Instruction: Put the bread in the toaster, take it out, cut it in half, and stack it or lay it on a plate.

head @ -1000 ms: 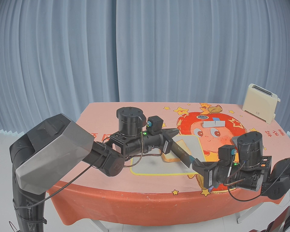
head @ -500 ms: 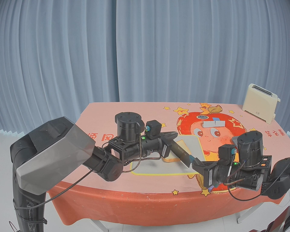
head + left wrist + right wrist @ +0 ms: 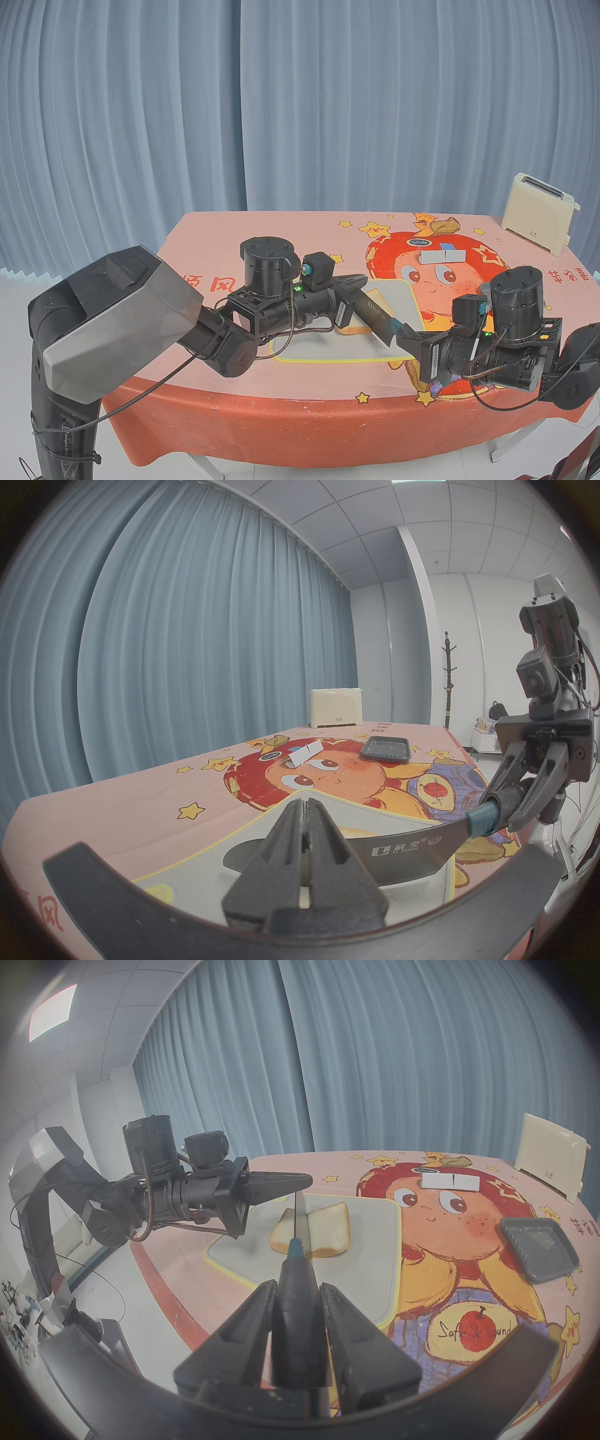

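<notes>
- A robot lab or test room, with one corner set up as a mock kitchen
- A pleated grey-blue curtain (image 3: 300,100) runs wall to wall across the upper half of the head view, behind the table
- The wrist views show a panelled office ceiling (image 3: 437,517) with a flat light (image 3: 53,1010), a bare white wall (image 3: 500,636) and a coat stand (image 3: 448,674) against it
- A single table (image 3: 206,250) under an orange cartoon cloth, with a cream toaster (image 3: 539,214) at the right edge of the head view

left pincer (image 3: 361,281): fingers together, above bread (image 3: 351,329)
right pincer (image 3: 405,337): clamps knife (image 3: 375,311), blade across bread
board (image 3: 325,349): under bread
toaster (image 3: 539,214): far-right tabletop (image 3: 212,250) corner
</notes>
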You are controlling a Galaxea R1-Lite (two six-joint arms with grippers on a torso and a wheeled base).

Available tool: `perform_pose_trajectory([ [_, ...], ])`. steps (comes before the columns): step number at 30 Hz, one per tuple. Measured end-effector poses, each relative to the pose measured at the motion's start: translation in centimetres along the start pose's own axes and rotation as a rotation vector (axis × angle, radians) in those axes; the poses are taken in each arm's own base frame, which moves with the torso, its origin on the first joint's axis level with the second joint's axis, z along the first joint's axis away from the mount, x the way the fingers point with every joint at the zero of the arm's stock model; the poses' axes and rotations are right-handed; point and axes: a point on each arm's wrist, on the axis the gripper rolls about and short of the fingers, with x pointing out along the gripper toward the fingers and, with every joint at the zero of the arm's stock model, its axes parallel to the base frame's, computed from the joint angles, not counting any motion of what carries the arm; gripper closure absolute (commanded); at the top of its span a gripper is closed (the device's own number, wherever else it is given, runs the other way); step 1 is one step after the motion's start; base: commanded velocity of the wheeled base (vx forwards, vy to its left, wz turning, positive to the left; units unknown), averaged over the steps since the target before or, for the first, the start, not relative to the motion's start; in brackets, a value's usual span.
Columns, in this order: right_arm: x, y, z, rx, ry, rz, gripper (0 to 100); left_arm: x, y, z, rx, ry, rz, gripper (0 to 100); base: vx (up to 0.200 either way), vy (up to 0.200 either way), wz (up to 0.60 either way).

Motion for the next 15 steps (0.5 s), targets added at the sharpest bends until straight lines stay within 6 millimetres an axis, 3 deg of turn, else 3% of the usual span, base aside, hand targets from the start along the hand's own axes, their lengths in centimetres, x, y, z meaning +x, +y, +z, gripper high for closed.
perform_pose_trajectory([
  [15, 0.16, 0.0, -0.14, 0.0, 0.005, 0.0, 100, 0.11, -0.1, 0.03, 0.002, -0.01, 0.002, 100, 0.0, 0.0, 0.0],
])
